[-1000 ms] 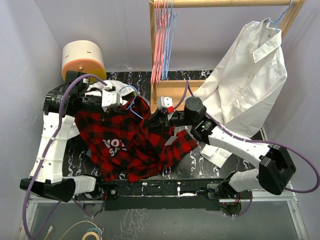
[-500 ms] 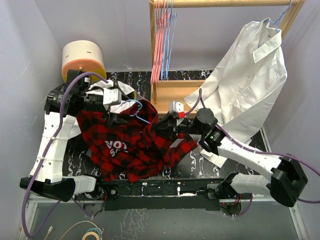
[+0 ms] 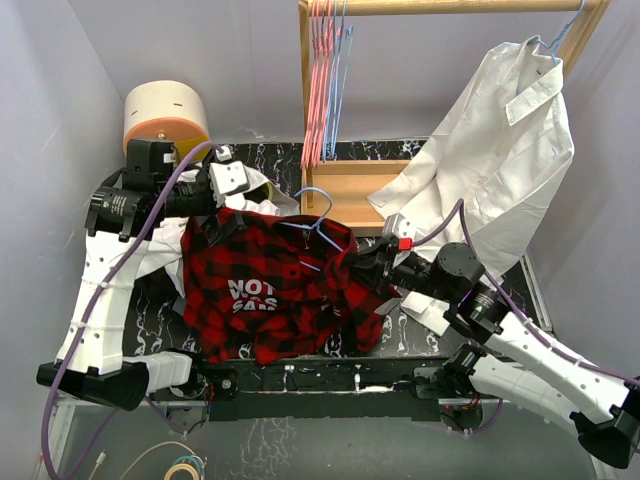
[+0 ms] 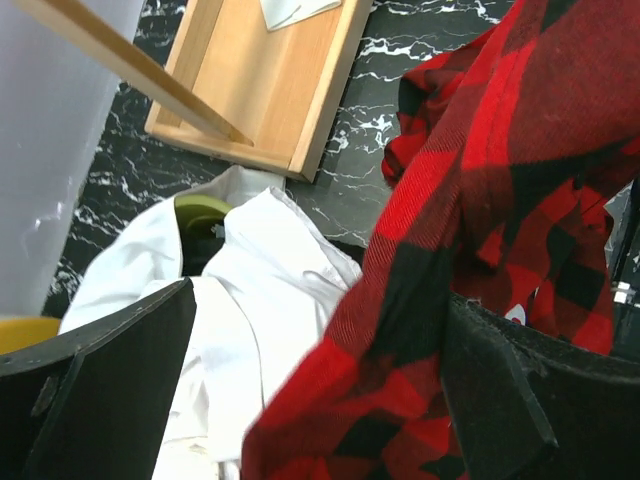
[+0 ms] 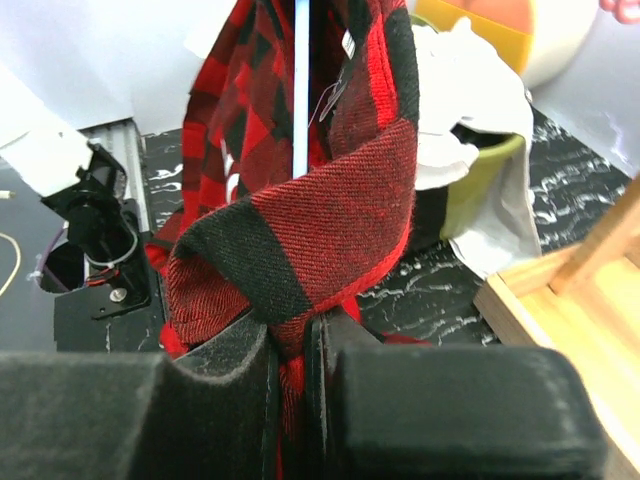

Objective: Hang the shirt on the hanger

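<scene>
The red-and-black checked shirt (image 3: 265,300) hangs spread between my two arms over the near half of the table. The light-blue wire hanger (image 3: 322,213) sticks out of its collar, hook up, and shows as a thin blue wire (image 5: 301,90) inside the cloth in the right wrist view. My right gripper (image 3: 364,262) is shut on a fold of the shirt (image 5: 300,230) at its right edge; the pinch (image 5: 297,345) is tight. My left gripper (image 3: 218,224) is open at the shirt's upper left. Checked cloth (image 4: 450,250) drapes between its fingers (image 4: 110,380), against the right one.
A wooden rack (image 3: 350,180) stands at the back with pink-red and blue hangers (image 3: 322,80) on its rail. A large white collared shirt (image 3: 500,150) hangs at the right. White garments (image 4: 250,290) fill a yellow-green bin (image 5: 480,180) at the back left, beside a cream cylinder (image 3: 165,115).
My left gripper has opened and let go. The right arm has drawn back to the right with the shirt pinched, spreading it. The hanger's hook has risen at the collar.
</scene>
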You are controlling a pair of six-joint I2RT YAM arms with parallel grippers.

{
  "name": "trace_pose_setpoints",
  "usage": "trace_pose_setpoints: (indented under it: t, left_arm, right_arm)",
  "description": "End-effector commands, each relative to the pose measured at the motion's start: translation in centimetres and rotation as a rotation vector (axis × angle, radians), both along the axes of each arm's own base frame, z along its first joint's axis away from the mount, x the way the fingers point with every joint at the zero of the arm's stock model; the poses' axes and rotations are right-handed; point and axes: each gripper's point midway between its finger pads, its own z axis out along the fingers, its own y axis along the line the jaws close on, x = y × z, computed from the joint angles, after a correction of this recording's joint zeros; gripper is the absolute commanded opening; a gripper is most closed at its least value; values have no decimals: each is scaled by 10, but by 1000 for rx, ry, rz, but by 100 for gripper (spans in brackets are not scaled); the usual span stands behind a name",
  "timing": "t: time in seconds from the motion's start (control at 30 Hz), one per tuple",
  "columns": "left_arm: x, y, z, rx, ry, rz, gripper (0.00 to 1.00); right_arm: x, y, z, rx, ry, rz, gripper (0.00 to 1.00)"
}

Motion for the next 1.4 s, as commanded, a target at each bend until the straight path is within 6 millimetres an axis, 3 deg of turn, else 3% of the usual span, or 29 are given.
trace_pose_setpoints:
  t: [0.0,0.13,0.23,0.4,0.53,0.8,0.9,1.13,1.2,1.37]
  left_arm:
    - [12,3,1,-30,83,110,97]
    - [10,-17,25,-165,165,84,97]
    - [25,-21,53,-224,156,160,97]
    - [56,4,112,-287,-47,392,97]
    - [70,33,141,-310,-157,579,97]
    - [68,53,125,-272,-105,714,97]
    - [62,54,124,-290,-104,723,97]
    - [42,48,116,-320,-68,678,97]
    - [36,49,115,-324,-63,674,97]
    - [15,56,113,-323,-51,673,97]
  right_arm:
    - [15,-24,20,-28,71,-174,8]
    - [23,-37,21,-48,202,-277,8]
    - [36,-56,7,-81,296,-428,8]
    - [35,-87,12,4,322,-562,8]
    - [34,-110,20,37,351,-658,8]
    - [56,-165,24,28,383,-1011,8]
    - [71,-167,31,-3,359,-1090,8]
    - [129,-156,80,-38,175,-1230,8]
    - [146,-165,103,-2,126,-1251,8]
    - [183,-221,139,67,78,-1283,8]
